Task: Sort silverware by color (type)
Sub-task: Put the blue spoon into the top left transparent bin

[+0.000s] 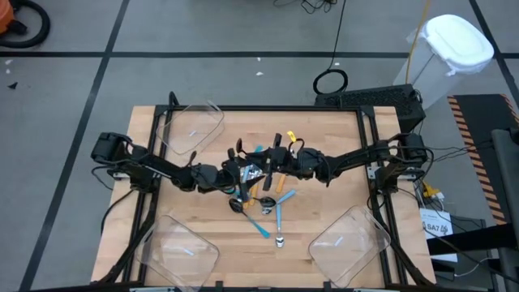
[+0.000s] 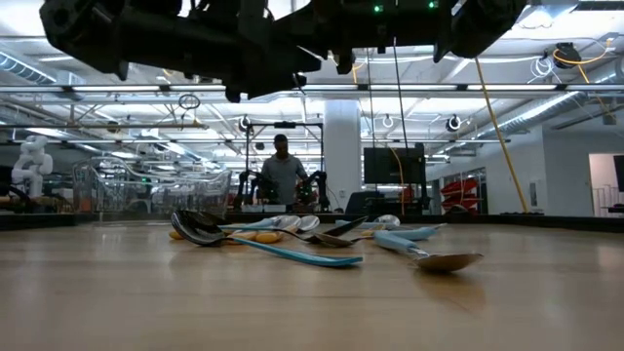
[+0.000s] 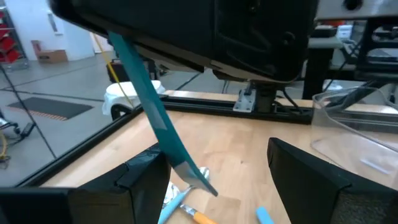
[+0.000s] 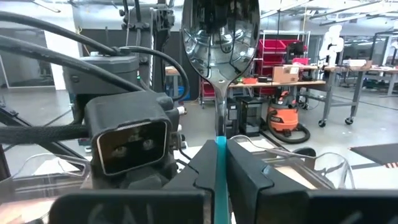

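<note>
Sorting barely begun: right claw [image 4: 216,163] clenched on blue-handled spoon [image 4: 219,37] above counter [image 1: 203,219] ctr; left claw [image 3: 211,180] released nearby. Spoon pile [image 1: 268,199] unsorted, bins [image 1: 193,126] look empty.

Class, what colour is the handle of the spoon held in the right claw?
Light blue handle, seen best in the right wrist view.

Little legible text anywhere; a label [image 1: 437,228] at the high view's right edge reads roughly "SA7".
</note>
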`<state>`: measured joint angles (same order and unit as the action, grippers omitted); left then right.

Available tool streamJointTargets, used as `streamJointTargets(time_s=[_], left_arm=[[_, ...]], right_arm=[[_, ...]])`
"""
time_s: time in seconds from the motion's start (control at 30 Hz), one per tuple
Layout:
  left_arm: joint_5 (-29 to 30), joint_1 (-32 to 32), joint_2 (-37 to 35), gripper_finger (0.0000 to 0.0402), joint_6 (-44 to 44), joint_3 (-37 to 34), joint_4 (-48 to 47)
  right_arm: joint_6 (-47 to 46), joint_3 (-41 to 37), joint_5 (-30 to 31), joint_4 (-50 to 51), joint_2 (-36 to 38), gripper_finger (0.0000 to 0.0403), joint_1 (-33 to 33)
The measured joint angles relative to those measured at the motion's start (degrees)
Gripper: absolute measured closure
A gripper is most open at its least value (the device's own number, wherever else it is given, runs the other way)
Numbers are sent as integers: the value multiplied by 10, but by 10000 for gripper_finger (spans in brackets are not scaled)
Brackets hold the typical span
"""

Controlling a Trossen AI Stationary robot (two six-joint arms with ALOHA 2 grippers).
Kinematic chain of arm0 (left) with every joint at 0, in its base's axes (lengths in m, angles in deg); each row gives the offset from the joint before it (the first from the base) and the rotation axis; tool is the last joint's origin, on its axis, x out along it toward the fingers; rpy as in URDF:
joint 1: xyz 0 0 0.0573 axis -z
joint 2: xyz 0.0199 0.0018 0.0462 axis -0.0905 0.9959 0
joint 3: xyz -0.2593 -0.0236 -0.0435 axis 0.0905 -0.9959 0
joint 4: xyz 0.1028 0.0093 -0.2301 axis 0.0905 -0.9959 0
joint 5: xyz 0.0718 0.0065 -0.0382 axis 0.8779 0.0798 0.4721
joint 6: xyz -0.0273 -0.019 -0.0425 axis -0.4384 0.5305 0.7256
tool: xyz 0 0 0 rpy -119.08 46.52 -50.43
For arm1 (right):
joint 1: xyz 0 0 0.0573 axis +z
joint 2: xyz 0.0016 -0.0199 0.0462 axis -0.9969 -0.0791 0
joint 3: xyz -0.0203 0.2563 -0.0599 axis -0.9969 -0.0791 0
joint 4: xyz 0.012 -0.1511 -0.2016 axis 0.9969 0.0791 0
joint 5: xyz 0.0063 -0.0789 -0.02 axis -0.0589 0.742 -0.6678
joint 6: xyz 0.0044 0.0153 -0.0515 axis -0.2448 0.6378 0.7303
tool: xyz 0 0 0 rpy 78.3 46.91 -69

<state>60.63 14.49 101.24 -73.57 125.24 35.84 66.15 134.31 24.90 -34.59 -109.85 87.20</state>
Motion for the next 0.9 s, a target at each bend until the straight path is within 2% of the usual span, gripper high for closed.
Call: streamJointTargets(time_s=[0.1, 0.2, 0.7, 0.83, 0.9], left_arm=[[24, 0, 9, 142, 2, 8, 1], [50, 0, 9, 163, 2, 8, 0], [64, -7, 9, 350, 15, 8, -28], [70, -8, 9, 387, 18, 7, -36], [69, -8, 8, 393, 19, 7, -43]], right_arm=[[7, 0, 6, 0, 0, 386, 0], [18, 0, 21, 3, 0, 386, 0], [26, 0, 27, 14, 0, 385, 0], [28, 0, 23, 30, 0, 385, 1], [29, 0, 24, 37, 0, 385, 1]])
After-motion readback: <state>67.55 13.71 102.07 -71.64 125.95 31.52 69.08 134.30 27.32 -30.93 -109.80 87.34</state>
